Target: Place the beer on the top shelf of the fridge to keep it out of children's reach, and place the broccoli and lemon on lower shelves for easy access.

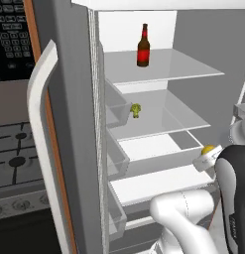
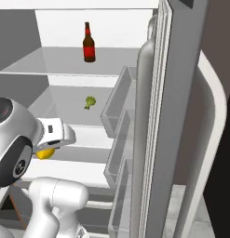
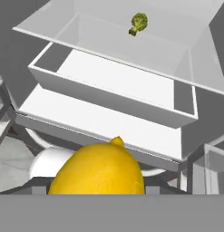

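Two of the three items are already placed; the lemon is the one left. It sits nearest, pinched in the pincer, large at the bottom of the hand view, with its nipple end pointing toward the fridge. In the left base view it shows as a yellow spot at the arm's end, just in front of the lower shelves, not yet over any panel.

Handling, as a judgement: lemon is light, firm, with a waxy rounded skin, so it could roll once released. Grip across the widest part of the belly looks sound; a hold near either tapered end would tend to squeeze it out. Set it down low and flat on a panel rather than drop it.

Next beyond: a white drawer-like tray and the flat white panel under it, both bare and within reach as candidate spots.

Further in, the broccoli rests on the middle glass shelf, toward the door side, well apart from the lemon. Light and springy, it needs no more handling.

Farthest and highest, the beer stands upright on the top shelf, about midway back.
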Motion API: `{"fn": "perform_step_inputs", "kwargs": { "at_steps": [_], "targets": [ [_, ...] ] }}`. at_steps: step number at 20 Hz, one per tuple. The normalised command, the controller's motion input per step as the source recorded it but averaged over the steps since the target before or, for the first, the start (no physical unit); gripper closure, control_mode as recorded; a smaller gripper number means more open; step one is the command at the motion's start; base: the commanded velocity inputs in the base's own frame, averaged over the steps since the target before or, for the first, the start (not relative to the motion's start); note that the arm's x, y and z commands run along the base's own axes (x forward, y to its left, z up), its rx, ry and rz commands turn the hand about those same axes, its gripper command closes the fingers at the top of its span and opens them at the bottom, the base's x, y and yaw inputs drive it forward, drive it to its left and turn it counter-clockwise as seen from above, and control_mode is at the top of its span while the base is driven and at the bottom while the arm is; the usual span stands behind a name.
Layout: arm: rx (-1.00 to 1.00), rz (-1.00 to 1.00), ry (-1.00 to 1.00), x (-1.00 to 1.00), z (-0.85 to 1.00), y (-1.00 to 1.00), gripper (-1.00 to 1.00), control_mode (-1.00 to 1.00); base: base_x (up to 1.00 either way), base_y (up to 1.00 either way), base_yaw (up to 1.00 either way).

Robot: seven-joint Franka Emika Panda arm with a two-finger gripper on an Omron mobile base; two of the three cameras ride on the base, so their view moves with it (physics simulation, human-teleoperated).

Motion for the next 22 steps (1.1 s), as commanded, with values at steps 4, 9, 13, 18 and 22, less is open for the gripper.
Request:
{"fn": "perform_step_inputs", "kwargs": {
  "at_steps": [4, 9, 13, 18, 22],
  "targets": [
    [0.0, 0.0, 0.0, 0.0, 0.0, 0.0, 1.0, 1.0, 0.67, 0.0, 0.0],
    [0.0, 0.0, 0.0, 0.11, -0.03, 0.0, 1.0, -1.0, 0.5, 0.0, 0.0],
    [0.0, 0.0, -0.01, 0.59, -0.17, 0.0, 1.0, -1.0, 0.0, 0.0, 0.0],
    [0.0, 0.0, -0.02, 0.7, -0.2, 0.0, 1.0, -1.0, 0.0, 0.0, 0.0],
    [0.0, 0.0, -0.03, 0.73, -0.22, 0.0, 1.0, -1.0, 0.0, 0.0, 0.0]
  ]
}}
